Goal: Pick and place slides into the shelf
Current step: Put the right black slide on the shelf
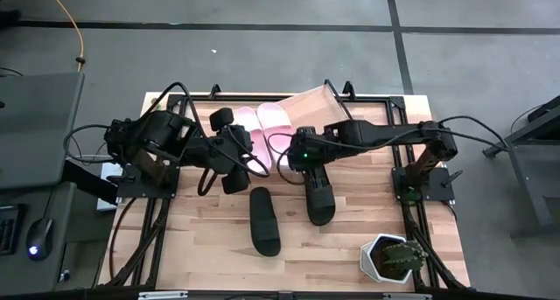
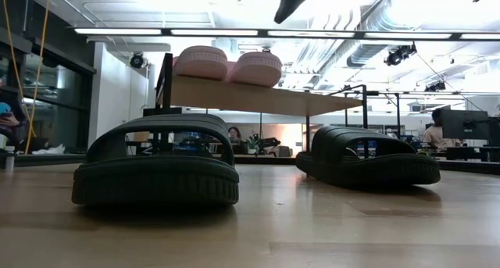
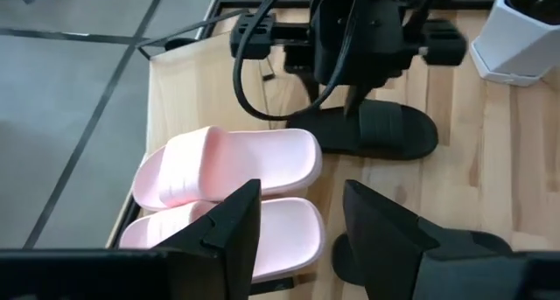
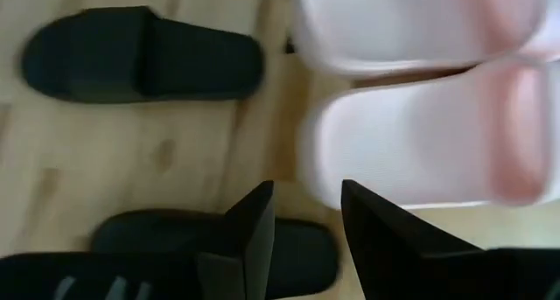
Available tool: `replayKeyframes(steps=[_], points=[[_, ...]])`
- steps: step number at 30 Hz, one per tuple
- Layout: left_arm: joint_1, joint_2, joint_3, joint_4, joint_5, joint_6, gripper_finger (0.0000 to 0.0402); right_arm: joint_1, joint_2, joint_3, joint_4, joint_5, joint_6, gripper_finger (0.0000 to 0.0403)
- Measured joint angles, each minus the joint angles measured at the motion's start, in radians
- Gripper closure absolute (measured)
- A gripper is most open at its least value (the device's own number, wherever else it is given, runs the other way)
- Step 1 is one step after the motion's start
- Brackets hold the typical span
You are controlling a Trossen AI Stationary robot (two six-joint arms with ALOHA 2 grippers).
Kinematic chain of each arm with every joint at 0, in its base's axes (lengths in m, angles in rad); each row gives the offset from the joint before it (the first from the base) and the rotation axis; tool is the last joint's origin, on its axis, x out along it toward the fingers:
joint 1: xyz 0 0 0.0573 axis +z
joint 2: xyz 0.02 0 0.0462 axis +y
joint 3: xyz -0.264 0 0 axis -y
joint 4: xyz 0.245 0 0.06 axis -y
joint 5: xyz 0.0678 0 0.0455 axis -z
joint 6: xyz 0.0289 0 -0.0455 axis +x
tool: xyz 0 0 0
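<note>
Two pale pink slides (image 1: 261,125) lie side by side on the slanted wooden shelf (image 1: 308,102), soles on the board; the low view shows them up on it (image 2: 228,65). Two black slides rest flat on the table, one nearer (image 1: 264,219) (image 2: 156,170), one farther right (image 1: 318,195) (image 2: 367,159). My left gripper (image 1: 249,156) (image 3: 297,221) hovers open by the pink slides (image 3: 227,164). My right gripper (image 1: 293,164) (image 4: 306,217) hangs open above the far end of the right black slide (image 4: 219,243), next to the pink slides (image 4: 420,151).
A white pot with a cactus (image 1: 391,258) stands near the table's near right corner. Black metal frame rails (image 1: 411,195) run along both table sides. Bare wood lies between and in front of the black slides. People sit in the room beyond.
</note>
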Motion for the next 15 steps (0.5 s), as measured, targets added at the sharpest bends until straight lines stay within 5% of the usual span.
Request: replayKeyframes(steps=[15], points=[[0.0, 0.013, 0.0, 0.0, 0.006, 0.031, 0.025, 0.179, 0.003, -0.008, -0.053, -0.056, 0.153, 0.0279]])
